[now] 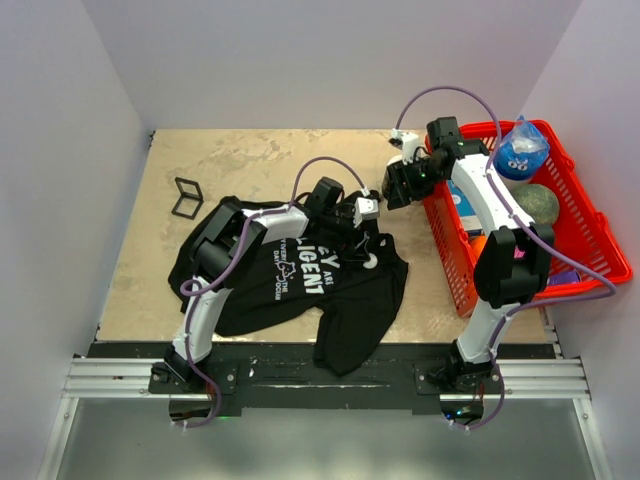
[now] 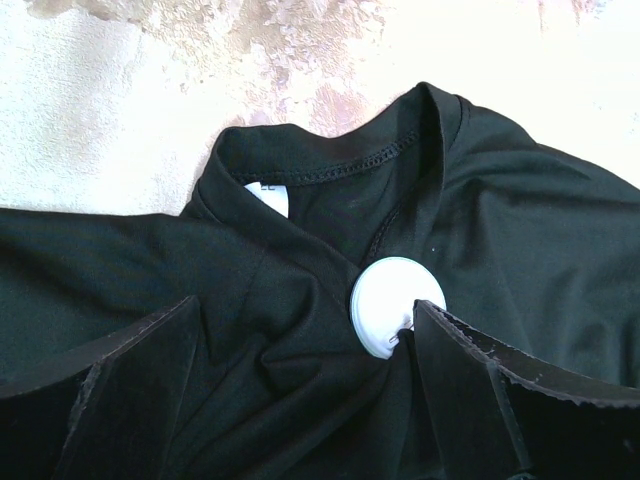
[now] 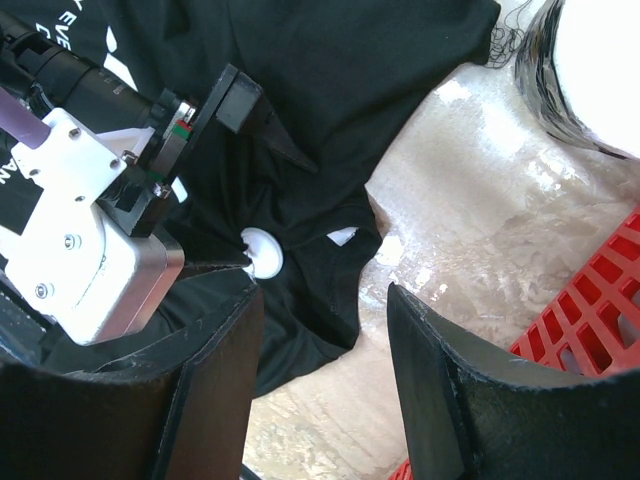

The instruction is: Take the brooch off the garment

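The garment [image 1: 300, 290] is a black T-shirt with white lettering, lying crumpled on the table. A round white brooch [image 1: 370, 262] sits pinned near its collar [image 2: 340, 165]. My left gripper [image 2: 305, 330] is open and pressed down on the bunched cloth. Its right finger [image 2: 470, 370] touches the edge of the brooch [image 2: 397, 305], and both the brooch and folds of the garment [image 2: 520, 200] lie between the jaws. My right gripper [image 3: 325, 300] hangs open and empty over bare table beside the collar. From there I see the brooch [image 3: 263, 250] on the garment [image 3: 330, 60], with a finger [image 3: 280, 140] of the left gripper above it.
A red basket [image 1: 590, 230] at the right holds a blue bag [image 1: 520, 150] and a greenish ball [image 1: 540, 203]; its corner [image 3: 590, 310] is close to my right gripper [image 1: 395, 185]. A thin black open-frame piece [image 1: 186, 197] lies on the table left of the shirt.
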